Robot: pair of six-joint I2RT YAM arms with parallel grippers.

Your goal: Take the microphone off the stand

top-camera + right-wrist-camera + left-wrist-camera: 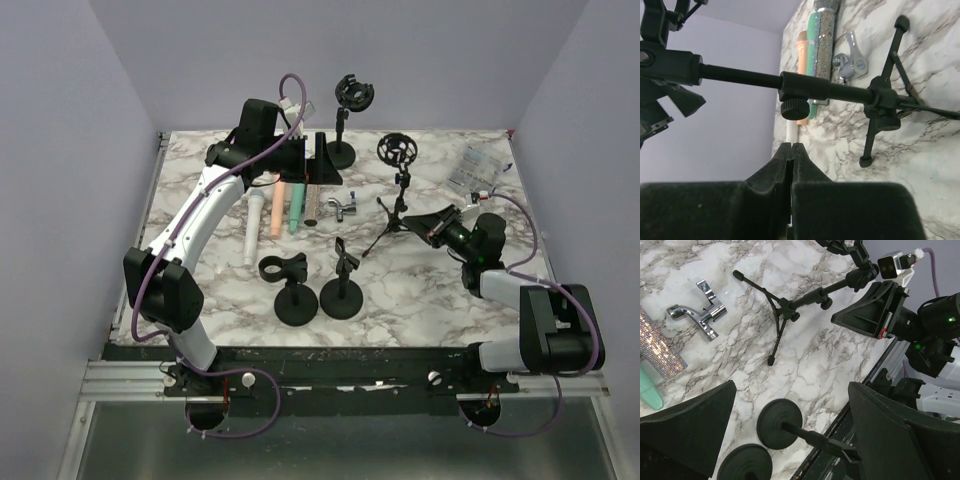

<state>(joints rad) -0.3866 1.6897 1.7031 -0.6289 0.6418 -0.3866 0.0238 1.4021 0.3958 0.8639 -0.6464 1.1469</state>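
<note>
Top view, microphones: four lie flat on the table (430, 290), side by side: white microphone (254, 232), peach microphone (278, 212), green microphone (296, 208), glitter microphone (311, 200). As far as I can see, none sits in a stand.
Top view, stands: the tripod stand (393, 215) carries an empty shock mount (396, 149). The back stand (345, 115) and the two round-base stands (297, 300) look empty too.
Top view, my grippers: my left gripper (305, 160) hangs over the far ends of the microphones. My right gripper (428, 222) is just beside the tripod stand.
Left wrist view: my left fingers (685, 435) are spread wide with nothing between them. Below I see the tripod stand, a chrome clip (697, 312), and the ends of the glitter and green microphones at the left edge.
Right wrist view: my right fingers (780, 170) are pressed together and hold nothing. The tripod pole (830, 90) crosses in front, apart from them.
Task state, my judgement: the removal looks already done.
Handling, my judgement: a microphone body is stiff and probably light. It is round and smooth, so it may roll or slip; the glitter one probably gives more grip.
Where to hold: across the middle of the body, not on the grille head, which dents more easily.
</note>
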